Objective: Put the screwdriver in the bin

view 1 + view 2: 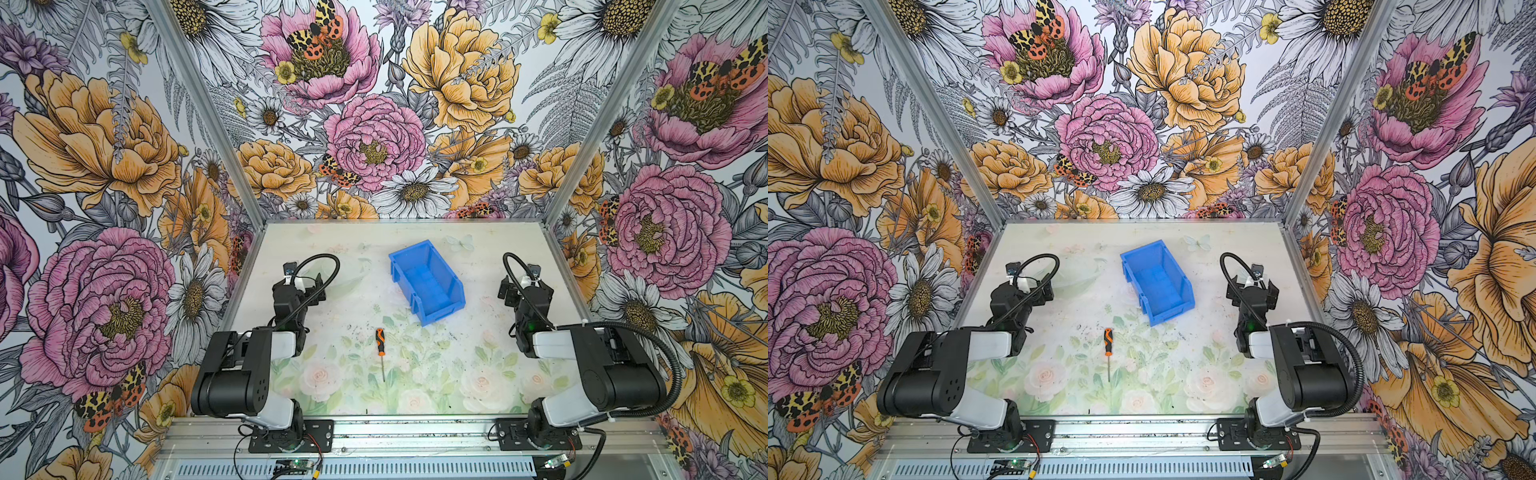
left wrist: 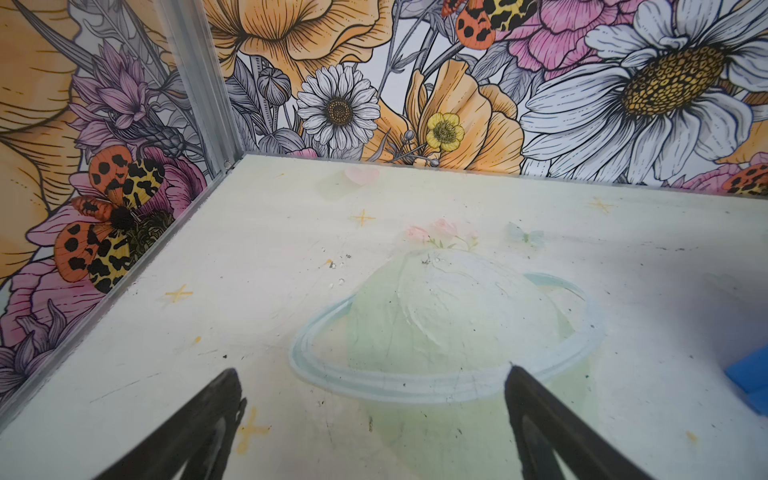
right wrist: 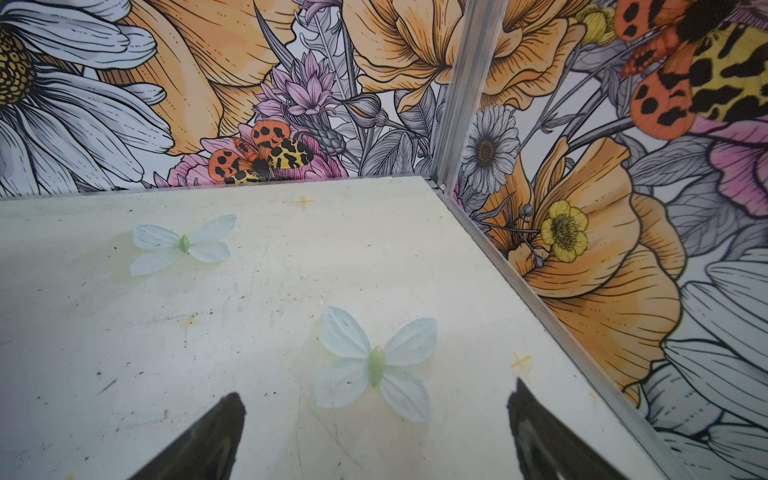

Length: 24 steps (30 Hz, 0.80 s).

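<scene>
The screwdriver (image 1: 380, 351) is lying flat on the table (image 1: 478, 365), about midway between the two arms. Its long axis is running from far to near, almost straight. The orange-and-black handle is pointing toward the back wall and the thin metal tip toward the robot's bases. It is sitting apart from the blue bin (image 1: 428, 282), nearer than the bin's low front lip. The bin is standing empty and turned at a slant. The left gripper (image 2: 372, 370) and the right gripper (image 3: 376, 388) are both hovering with fingers spread wide, holding nothing.
</scene>
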### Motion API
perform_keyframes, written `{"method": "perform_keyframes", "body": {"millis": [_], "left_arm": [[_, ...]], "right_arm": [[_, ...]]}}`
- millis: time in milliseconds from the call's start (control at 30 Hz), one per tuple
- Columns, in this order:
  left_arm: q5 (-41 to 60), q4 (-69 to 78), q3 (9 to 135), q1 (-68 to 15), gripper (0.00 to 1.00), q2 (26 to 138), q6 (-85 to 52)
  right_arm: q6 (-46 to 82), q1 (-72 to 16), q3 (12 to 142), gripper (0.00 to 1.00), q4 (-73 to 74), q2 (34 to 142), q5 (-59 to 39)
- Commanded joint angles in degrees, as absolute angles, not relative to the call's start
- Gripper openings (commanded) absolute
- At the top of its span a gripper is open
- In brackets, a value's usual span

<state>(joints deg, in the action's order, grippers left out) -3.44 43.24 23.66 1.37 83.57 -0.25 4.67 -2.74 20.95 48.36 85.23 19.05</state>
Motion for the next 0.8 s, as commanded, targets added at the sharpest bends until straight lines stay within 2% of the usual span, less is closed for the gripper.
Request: {"method": "perform_keyframes", "body": {"millis": [0,167,367,533,767], "left_arm": [[-4.8,33.4,27.1,2.0,0.99,78.6,-2.1],[-10.1,16.6,31.3,-1.0,0.99,69.4,-5.4],[-11.3,0.2,35.2,-4.3,0.99,62.9,-13.5],[-10.1,-6.8,34.7,-6.7,0.99,57.6,-20.2],[-6.8,-18.4,36.2,-9.8,0.99,52.2,-26.3]], "right_arm": [[3.6,-4.7,22.5,1.0,42.5,79.5,21.2],[2.7,-10.7,27.1,1.0,26.1,71.3,25.4],[10.5,-19.4,34.5,1.0,6.0,63.4,30.0],[20.9,-26.4,43.4,0.99,-12.7,64.0,30.0],[25.9,-38.1,49.3,0.99,-21.0,68.0,25.4]]}}
